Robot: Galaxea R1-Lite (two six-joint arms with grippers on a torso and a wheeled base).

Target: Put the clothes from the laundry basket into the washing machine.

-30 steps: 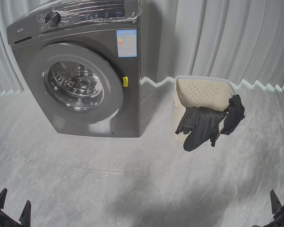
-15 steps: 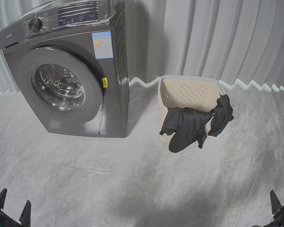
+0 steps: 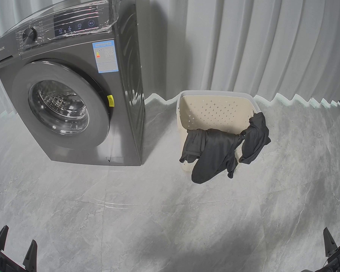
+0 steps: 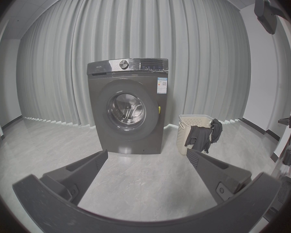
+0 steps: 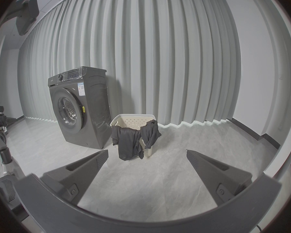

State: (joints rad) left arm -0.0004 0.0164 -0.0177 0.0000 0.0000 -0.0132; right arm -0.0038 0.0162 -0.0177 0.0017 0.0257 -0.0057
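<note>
A cream laundry basket (image 3: 215, 108) (image 4: 190, 122) (image 5: 132, 121) stands on the floor to the right of a dark grey washing machine (image 3: 70, 80) (image 4: 127, 105) (image 5: 79, 105), whose round door is shut. Dark clothes (image 3: 215, 150) (image 4: 202, 135) (image 5: 131, 139) hang over the basket's front rim and right corner. My left gripper (image 3: 15, 244) (image 4: 147, 156) is at the bottom left of the head view, open and empty, far from the basket. At the bottom right my right gripper (image 3: 338, 231) (image 5: 147, 156) is open and empty too.
Pale pleated curtains (image 3: 234, 34) run along the wall behind the machine and basket. Bare grey tiled floor (image 3: 158, 223) stretches between me and both. A dark skirting board (image 5: 249, 130) lines the wall on the right.
The whole head view has shifted: machine and basket now sit further left in the picture, so the camera has turned right. Both grippers keep their place and stay open.
</note>
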